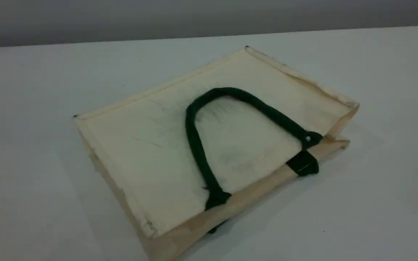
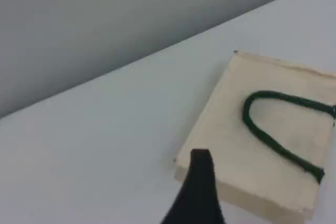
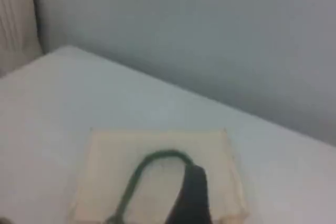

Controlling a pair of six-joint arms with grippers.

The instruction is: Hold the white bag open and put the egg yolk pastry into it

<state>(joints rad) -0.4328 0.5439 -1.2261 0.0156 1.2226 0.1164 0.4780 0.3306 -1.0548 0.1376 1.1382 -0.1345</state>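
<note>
Bare table (image 1: 376, 199) all around flat white bag (image 1: 151, 145).

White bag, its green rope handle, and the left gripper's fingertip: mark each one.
white bag (image 1: 143, 145): scene view, on its flat upper side panel.
green rope handle (image 1: 194, 141): scene view, on the rope's left leg.
left gripper's fingertip (image 2: 201, 162): left wrist view, on the dark tip.

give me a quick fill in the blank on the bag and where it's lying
1. The bag lies ____ on the table, not standing.
2. The rope handle resting on the bag's top side is dark ____.
3. In the scene view, the number of arms that show is ____.
4. The bag's open end, where the handle is fixed, points toward the scene view's lower ____.

Missing words: flat; green; zero; right
</note>
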